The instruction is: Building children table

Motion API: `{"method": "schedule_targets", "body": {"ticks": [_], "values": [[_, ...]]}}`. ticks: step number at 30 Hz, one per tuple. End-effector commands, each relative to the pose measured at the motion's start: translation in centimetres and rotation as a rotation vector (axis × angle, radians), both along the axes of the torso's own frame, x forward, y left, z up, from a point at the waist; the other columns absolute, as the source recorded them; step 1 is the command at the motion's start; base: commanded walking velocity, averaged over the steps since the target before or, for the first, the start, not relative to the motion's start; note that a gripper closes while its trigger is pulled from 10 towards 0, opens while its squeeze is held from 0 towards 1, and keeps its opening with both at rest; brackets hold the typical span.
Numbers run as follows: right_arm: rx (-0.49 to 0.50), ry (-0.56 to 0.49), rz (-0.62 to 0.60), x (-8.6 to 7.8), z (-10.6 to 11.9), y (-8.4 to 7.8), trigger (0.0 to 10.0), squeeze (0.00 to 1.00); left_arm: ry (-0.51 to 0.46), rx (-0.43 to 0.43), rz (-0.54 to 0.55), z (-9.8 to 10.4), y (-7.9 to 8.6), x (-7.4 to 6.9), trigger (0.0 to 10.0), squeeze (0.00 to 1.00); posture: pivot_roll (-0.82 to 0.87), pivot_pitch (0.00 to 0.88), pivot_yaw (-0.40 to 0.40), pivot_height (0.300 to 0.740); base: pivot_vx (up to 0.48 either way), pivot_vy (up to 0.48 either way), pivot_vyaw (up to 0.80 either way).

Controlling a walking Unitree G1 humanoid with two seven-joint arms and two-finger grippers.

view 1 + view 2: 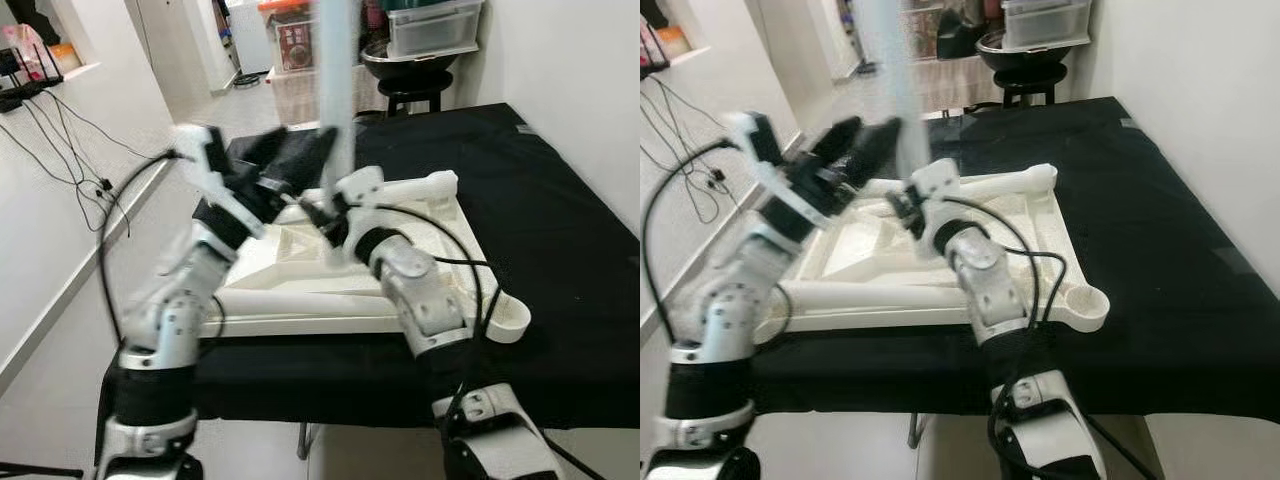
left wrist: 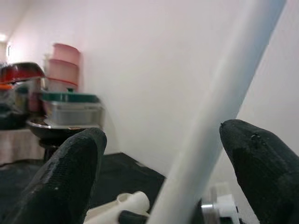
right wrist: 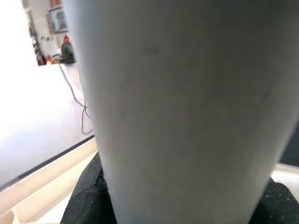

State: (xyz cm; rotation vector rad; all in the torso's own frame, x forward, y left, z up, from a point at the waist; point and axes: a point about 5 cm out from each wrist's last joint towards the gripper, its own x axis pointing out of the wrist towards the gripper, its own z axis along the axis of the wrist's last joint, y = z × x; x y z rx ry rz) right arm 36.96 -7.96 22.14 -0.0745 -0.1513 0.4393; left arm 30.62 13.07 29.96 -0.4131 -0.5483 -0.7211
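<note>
A white children's tabletop (image 1: pixel 292 243) lies upside down on the black-covered table (image 1: pixel 560 230). A white leg tube (image 1: pixel 337 90) stands upright over its far middle, blurred. My right gripper (image 1: pixel 328 216) is shut on the tube's lower end, and the tube (image 3: pixel 187 102) crowds the right wrist view. My left gripper (image 1: pixel 308 152) is open, both black fingers to the left of the tube (image 2: pixel 219 107) higher up. Two more white legs lie on the tabletop, one along the near edge (image 1: pixel 300 300) and one along the far edge (image 1: pixel 405 188).
A round corner socket (image 1: pixel 507 318) sticks out at the tabletop's near right. Behind the table stands a black stool (image 1: pixel 415 92) with a bowl and plastic boxes (image 1: pixel 432 25). Cables (image 1: pixel 70 150) trail down the left wall. A white wall runs close on the right.
</note>
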Motion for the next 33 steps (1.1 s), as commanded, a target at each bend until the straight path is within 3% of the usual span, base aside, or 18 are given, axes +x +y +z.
{"method": "schedule_targets", "body": {"ticks": [1, 3, 7, 8, 9, 10, 11, 12, 14, 16, 17, 18, 19, 22, 25, 28, 30, 33], "values": [[0.047, -0.012, -0.020, 0.3, 0.7, -0.1, 0.0, 0.00, -0.025, -0.002, 0.034, 0.6, 1.4, -0.4, 10.0, 1.00, -0.16, 0.000, 0.135, 0.740, 0.000, 0.000, 0.00], [0.064, -0.005, -0.073, 0.9, 0.8, -1.4, 0.0, 0.00, -0.033, -0.033, 0.079, 1.0, 2.9, -0.6, 10.0, 1.00, -0.15, 0.000, 0.131, 0.740, 0.000, 0.000, 0.00], [0.074, 0.006, -0.113, 1.2, 0.7, -2.3, 0.0, 0.00, -0.035, -0.052, 0.119, 1.1, 3.9, -0.8, 10.0, 1.00, -0.16, 0.000, 0.127, 0.740, 0.000, 0.000, 0.00], [0.091, 0.016, -0.150, 1.5, 0.8, -3.1, 0.0, 0.00, -0.022, -0.061, 0.178, 0.9, 4.7, -0.7, 10.0, 1.00, -0.16, 0.000, 0.126, 0.740, 0.000, 0.000, 0.00], [0.104, 0.022, -0.181, 1.6, 0.8, -3.9, 10.0, 0.00, 0.010, -0.058, 0.290, 0.4, 5.7, -0.4, 10.0, 1.00, -0.15, 0.000, 0.125, 0.740, 0.000, 0.000, 0.00], [0.112, 0.025, -0.200, 1.7, 0.8, -4.5, 10.0, 0.00, 0.032, -0.053, 0.368, 0.0, 6.4, -0.1, 10.0, 1.00, -0.15, 0.000, 0.125, 0.740, 0.000, 0.000, 0.00], [0.133, 0.034, -0.219, 1.8, 0.7, -5.1, 10.0, 0.00, 0.096, -0.039, 0.464, -1.2, 7.1, 0.4, 10.0, 0.00, -0.15, 0.000, 0.123, 0.740, 0.000, 0.000, 0.00], [0.133, 0.034, -0.219, 1.8, 0.7, -5.1, 10.0, 0.00, 0.096, -0.039, 0.464, -1.2, 7.1, 0.4, 10.0, 0.00, -0.15, 0.000, 0.123, 0.740, 0.000, 0.000, 0.00], [0.175, 0.049, -0.260, 1.8, 0.6, -6.1, 10.0, 0.00, 0.207, 0.060, 0.606, -4.1, 7.4, 1.0, 10.0, 0.00, -0.15, 0.000, 0.123, 0.740, 0.000, 0.000, 0.00], [0.175, 0.049, -0.260, 1.8, 0.6, -6.1, 10.0, 0.00, 0.207, 0.060, 0.606, -4.1, 7.4, 1.0, 10.0, 0.00, -0.15, 0.000, 0.123, 0.740, 0.000, 0.000, 0.00], [0.221, 0.059, -0.284, 1.9, 0.6, -6.8, 10.0, 0.00, 0.269, 0.109, 0.666, -6.0, 7.3, 1.1, 10.0, 0.00, -0.15, 0.000, 0.123, 0.740, 0.000, 0.000, 0.00], [0.221, 0.059, -0.284, 1.9, 0.6, -6.8, 10.0, 0.00, 0.269, 0.109, 0.666, -6.0, 7.3, 1.1, 10.0, 0.00, -0.15, 0.000, 0.123, 0.740, 0.000, 0.000, 0.00], [0.250, 0.064, -0.295, 1.8, 0.6, -7.3, 10.0, 0.00, 0.307, 0.158, 0.720, -7.5, 7.0, 0.9, 10.0, 0.00, -0.16, 0.000, 0.124, 0.740, 0.000, 0.000, 0.00], [0.212, 0.038, -0.314, 1.7, 0.8, -7.6, 10.0, 0.00, 0.369, 0.166, 0.729, -9.1, 6.5, 0.6, 10.0, 0.00, -0.15, 0.000, 0.123, 0.740, 0.000, 0.000, 0.00], [0.106, -0.036, -0.359, 1.1, 1.0, -7.3, 10.0, 0.00, 0.446, 0.191, 0.606, -11.8, 4.1, -0.3, 10.0, 0.00, -0.15, 0.000, 0.125, 0.740, 0.000, 0.000, 0.00], [0.129, -0.055, -0.303, 0.7, 0.9, -6.6, 10.0, 0.00, 0.471, 0.148, 0.559, -12.3, 3.3, -0.5, 10.0, 0.00, -0.16, 0.000, 0.128, 0.740, 0.000, 0.000, 0.00], [0.211, -0.053, -0.128, -0.1, 0.8, -5.6, 10.0, 0.00, 0.444, 0.187, 0.499, -12.3, 2.1, -0.7, 10.0, 0.00, -0.15, 0.000, 0.129, 0.740, 0.000, -0.450, 0.00], [0.263, -0.063, -0.035, -0.6, 0.9, -5.2, 10.0, 0.00, 0.421, 0.204, 0.460, -12.1, 1.1, -0.9, 10.0, 0.00, -0.14, 0.000, 0.127, 0.740, 0.000, -0.465, 0.00]]}}
